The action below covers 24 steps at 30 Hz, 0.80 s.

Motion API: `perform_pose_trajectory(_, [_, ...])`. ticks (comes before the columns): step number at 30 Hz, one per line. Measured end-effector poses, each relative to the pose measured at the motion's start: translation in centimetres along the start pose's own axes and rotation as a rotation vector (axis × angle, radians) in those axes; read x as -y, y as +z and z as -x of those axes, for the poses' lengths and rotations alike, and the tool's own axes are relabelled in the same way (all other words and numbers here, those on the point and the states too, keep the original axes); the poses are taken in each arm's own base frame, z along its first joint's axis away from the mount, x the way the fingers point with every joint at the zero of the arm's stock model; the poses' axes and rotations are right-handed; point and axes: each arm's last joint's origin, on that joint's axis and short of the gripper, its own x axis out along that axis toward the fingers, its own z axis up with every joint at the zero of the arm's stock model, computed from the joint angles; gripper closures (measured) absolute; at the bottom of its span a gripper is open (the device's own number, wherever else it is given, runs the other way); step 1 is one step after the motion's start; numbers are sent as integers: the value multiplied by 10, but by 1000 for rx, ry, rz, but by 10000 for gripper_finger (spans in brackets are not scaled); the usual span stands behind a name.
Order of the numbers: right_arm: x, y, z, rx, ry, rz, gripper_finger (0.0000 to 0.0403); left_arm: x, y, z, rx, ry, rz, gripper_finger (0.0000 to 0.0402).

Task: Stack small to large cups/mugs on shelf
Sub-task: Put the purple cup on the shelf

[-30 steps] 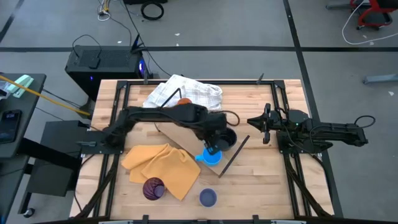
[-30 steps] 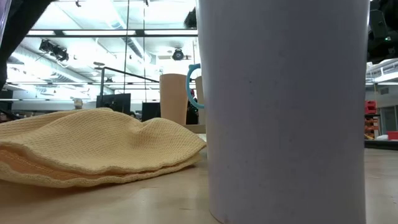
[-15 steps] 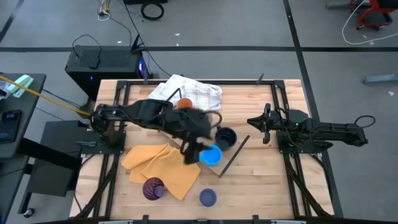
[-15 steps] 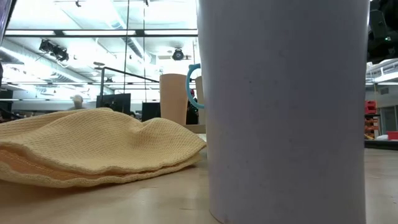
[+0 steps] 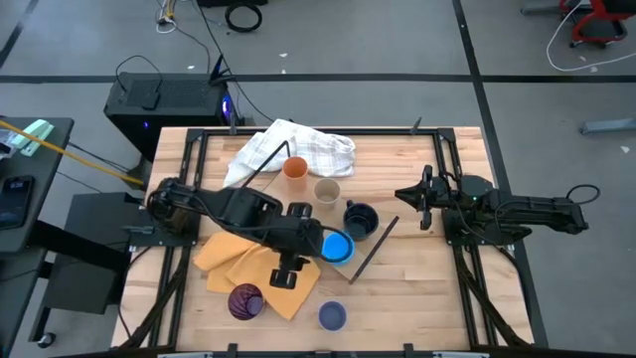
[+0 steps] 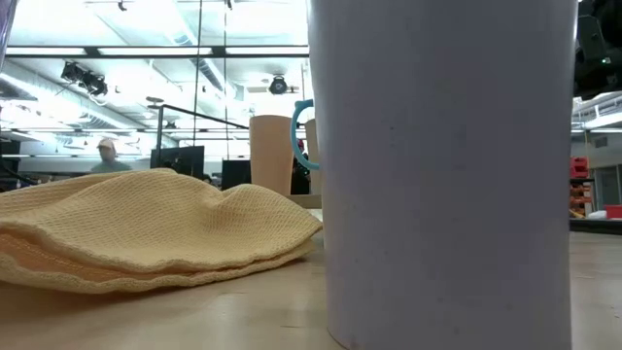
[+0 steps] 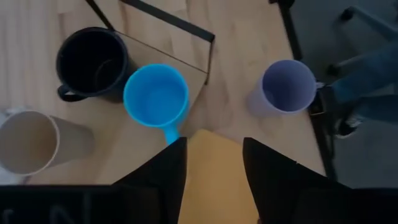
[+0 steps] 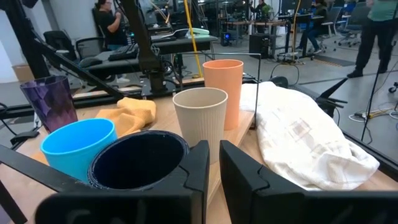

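Six cups stand on the table (image 5: 417, 288) in the high view. The orange cup (image 5: 294, 167) and the tan cup (image 5: 327, 191) are near the middle of the frame, just below the white cloth (image 5: 298, 147). The navy mug (image 5: 361, 220) sits right of center, and the blue mug (image 5: 338, 248) is just below and left of it. The purple cup (image 5: 245, 301) is at lower left, touching the yellow cloth (image 5: 243, 261). The pale cup (image 5: 332, 316) is at the bottom, a bit right of it. The shelf (image 5: 268, 207) lies in the middle, mostly hidden under the left arm; its black wire frame (image 5: 372, 249) pokes out to the right of the mugs.

The left arm reaches from the left edge toward the center, held high over the yellow cloth. The left gripper (image 5: 289, 275) points down toward the bottom of the frame, just left of the blue mug. In the left wrist view its fingers (image 7: 165, 180) stand apart over the yellow cloth, with nothing between them.

The right arm stretches in from the right edge and waits. The right gripper (image 5: 405, 197) is right of the navy mug and does not touch it. In the right wrist view its fingers (image 8: 200, 163) are nearly together, holding nothing.

In the low view, the pale cup fills most of the frame.
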Motion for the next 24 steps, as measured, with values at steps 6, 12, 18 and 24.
perform_pose_trajectory(6, [0,0,0,-1,0,0,357,8,3,-2,33,22,-23,253])
perform_pose_trajectory(12, [0,0,0,-1,0,0,357,22,22,-8,212,-14,-48,265])
perform_pose_trajectory(18, [0,0,0,-1,0,0,357,34,31,-34,235,-48,-27,277])
perform_pose_trajectory(24, [0,-1,-1,-6,0,0,357,50,38,-68,235,-104,69,271])
